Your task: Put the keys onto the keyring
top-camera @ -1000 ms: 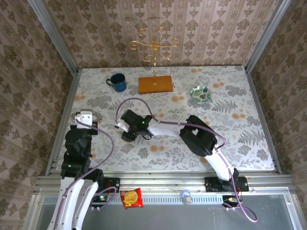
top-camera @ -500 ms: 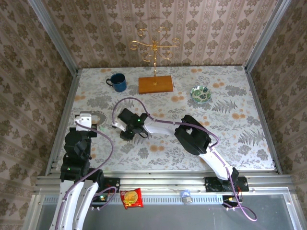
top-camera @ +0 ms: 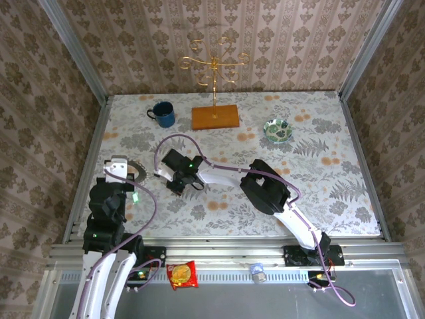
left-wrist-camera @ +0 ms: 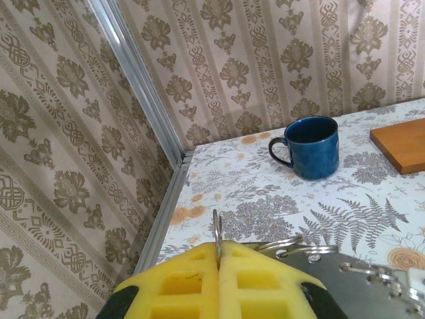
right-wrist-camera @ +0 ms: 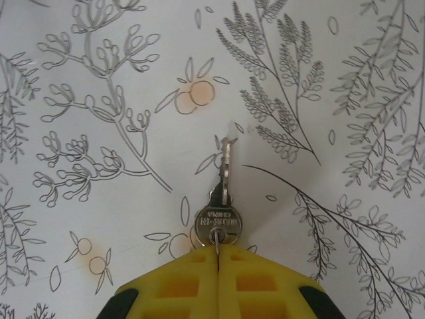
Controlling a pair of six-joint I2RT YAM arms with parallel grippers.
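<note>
two pinches — left gripper [left-wrist-camera: 219, 248] clamped on the keyring [left-wrist-camera: 216, 226], right gripper [right-wrist-camera: 218, 253] clamped on a key's small ring.

Mug [top-camera: 163, 114] left of board [top-camera: 215, 117] — bowl [top-camera: 278, 129] farther right.

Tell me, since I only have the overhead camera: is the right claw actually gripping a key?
Observer: Not directly. The right claw is shut on the small ring through the round head of a silver key, with the blade pointing away from it.
Operator: And the left claw?
Observer: The left claw is shut on the thin metal keyring, which it holds on edge, sticking up.
</note>
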